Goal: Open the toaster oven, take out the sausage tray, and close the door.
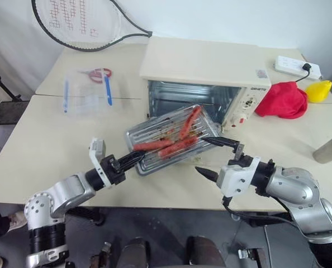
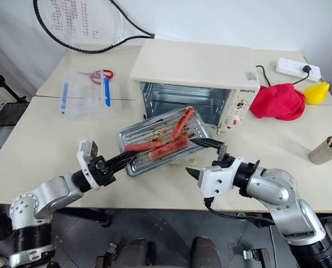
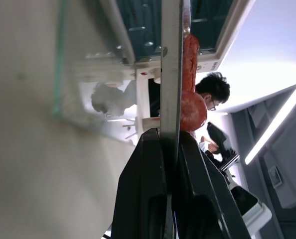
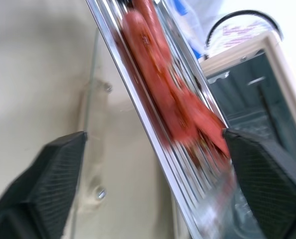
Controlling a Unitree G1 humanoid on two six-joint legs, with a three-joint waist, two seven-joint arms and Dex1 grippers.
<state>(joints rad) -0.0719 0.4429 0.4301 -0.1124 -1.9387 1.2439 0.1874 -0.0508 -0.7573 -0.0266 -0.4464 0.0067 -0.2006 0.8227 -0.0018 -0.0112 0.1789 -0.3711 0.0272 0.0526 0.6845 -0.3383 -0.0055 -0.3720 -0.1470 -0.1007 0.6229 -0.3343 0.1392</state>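
So far we have the oven (image 1: 202,72) open and the tray (image 1: 171,138) out, tilted over the lowered door (image 2: 180,159). Our left fingers (image 1: 133,159) pinch its edge; our right fingers (image 1: 216,158) gape wide. Setting down and closing remain.

A shiny ribbed metal sausage tray (image 1: 171,138) carries glossy red sausages (image 1: 177,146) before the toaster oven (image 1: 202,78), its casing smooth matt cream, its interior bright metal; the door (image 4: 88,134) appears to be clear glass on a matt table (image 1: 43,145).
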